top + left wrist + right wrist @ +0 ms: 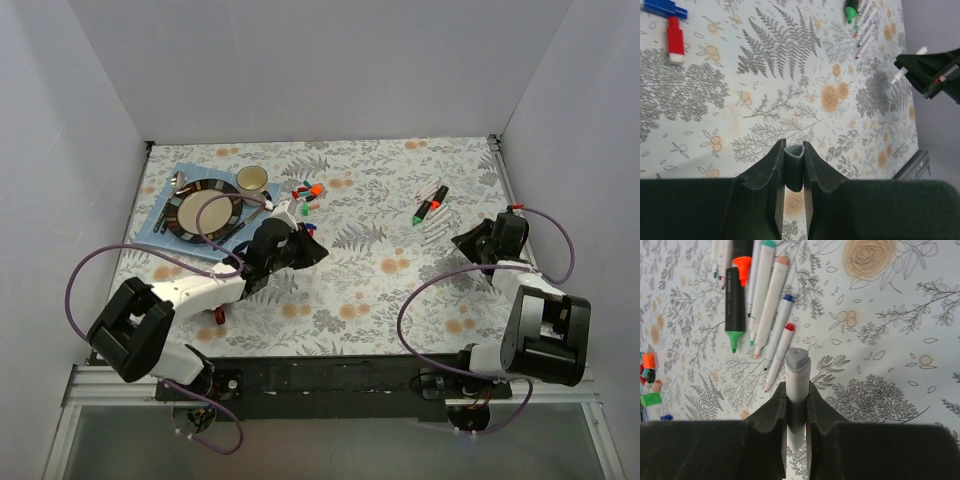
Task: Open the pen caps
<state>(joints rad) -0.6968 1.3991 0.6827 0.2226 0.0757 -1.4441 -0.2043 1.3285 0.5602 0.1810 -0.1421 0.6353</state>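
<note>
My left gripper (794, 147) is shut on a small dark grey pen cap (794, 167), held above the table's middle (305, 250). The right gripper (797, 387) is shut on a thin white pen (798, 371) with a grey triangular end, and it hovers at the right (468, 240). In the left wrist view that pen's white tip (908, 65) sticks out bare. Several loose pen caps, red, blue, orange and green (305, 193), lie near the cup. A red cap (675, 40) and a blue one (662, 7) show in the left wrist view.
Uncapped pens and black markers (432, 205) lie in a row at the back right, also seen from the right wrist (735, 300). A plate (178, 214), cutlery and a cup (251, 180) sit on a blue mat at the back left. White walls enclose the table.
</note>
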